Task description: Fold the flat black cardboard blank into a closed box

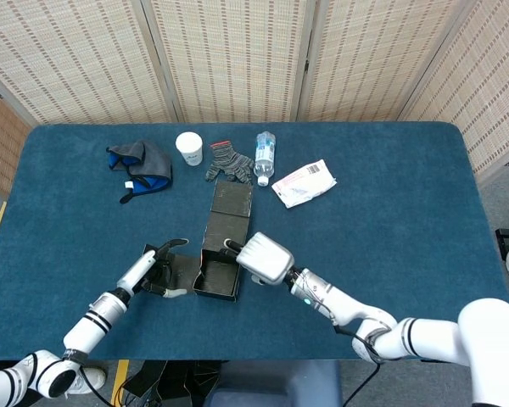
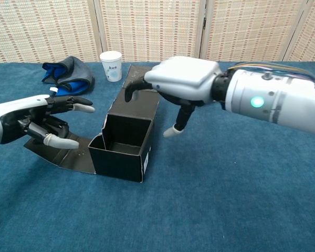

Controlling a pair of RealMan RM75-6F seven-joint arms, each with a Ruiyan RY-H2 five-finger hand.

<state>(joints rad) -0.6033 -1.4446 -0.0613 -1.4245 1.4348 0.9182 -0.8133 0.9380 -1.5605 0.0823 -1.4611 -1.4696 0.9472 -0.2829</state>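
Near the front edge of the blue bench (image 1: pixel 390 254), slightly left of centre, sits the black cardboard box (image 1: pixel 218 275), partly folded: its walls stand up around an open square cavity, a long lid panel (image 1: pixel 232 203) stretches toward the back edge, and a flat side flap (image 2: pixel 63 152) lies out to the left. The left hand (image 2: pixel 39 123) hovers over that flap with fingers spread apart, gripping nothing. The right hand (image 2: pixel 181 84) reaches over the box's right wall, its dark fingertips (image 2: pixel 131 90) at the lid panel; whether they press the cardboard cannot be told. Along the back edge lie a blue-and-grey cloth (image 1: pixel 141 164), a white paper cup (image 1: pixel 189 147), a striped glove (image 1: pixel 230 162), a water bottle (image 1: pixel 265 156) and a white packet (image 1: pixel 304 183).
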